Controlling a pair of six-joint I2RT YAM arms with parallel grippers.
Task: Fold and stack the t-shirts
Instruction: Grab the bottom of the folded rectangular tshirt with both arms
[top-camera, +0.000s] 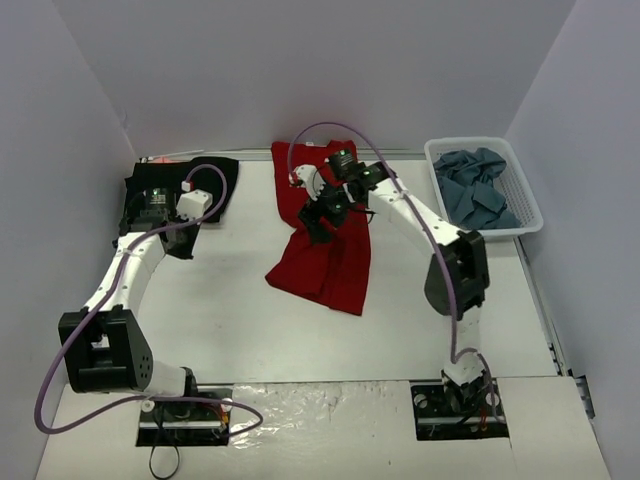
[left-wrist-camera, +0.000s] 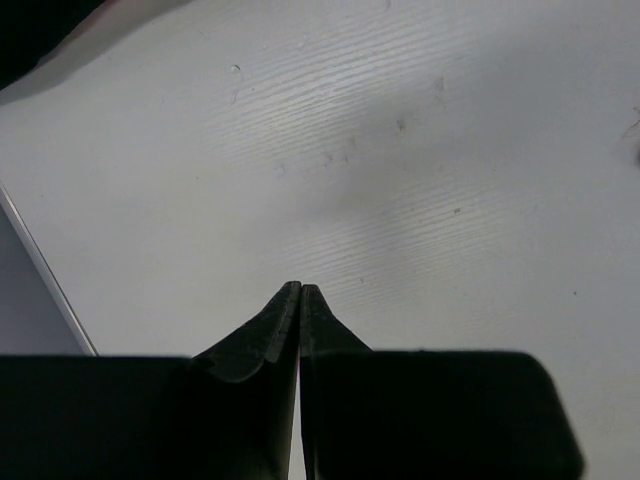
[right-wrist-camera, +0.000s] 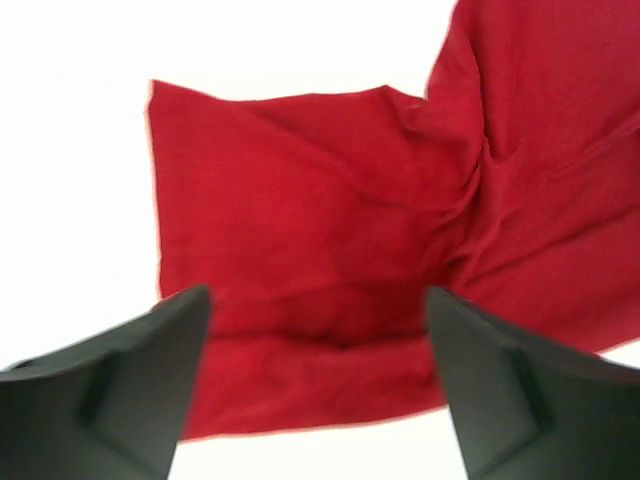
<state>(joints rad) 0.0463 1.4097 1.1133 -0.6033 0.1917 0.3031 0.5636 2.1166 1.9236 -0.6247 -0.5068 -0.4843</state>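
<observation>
In the middle of the table (top-camera: 230, 300), towards the back wall, there's the dark red t-shirt (top-camera: 325, 255), and it's no tidy sight: a long, crumpled strip running from the far edge down towards us, wider at the near end, its lower corner pointing to the left. Close up from the right wrist, the cloth is rumpled, with deep creases bunching to one side and one flat, squarish flap with a clean straight edge on the left. Right above it hangs the right gripper (right-wrist-camera: 317, 292), jaws spread wide, nothing pinched between them, red cloth showing in the gap. Over in the far left corner lies the black t-shirt (top-camera: 215, 175), spread dark against the table, with the left arm reaching up beside it. The left gripper (left-wrist-camera: 301, 288) has its jaws pressed tight together on nothing at all, bare white tabletop beneath. Off on the right, the blue-grey t-shirts (top-camera: 478, 185) sit heaped in the white basket (top-camera: 530, 215).
</observation>
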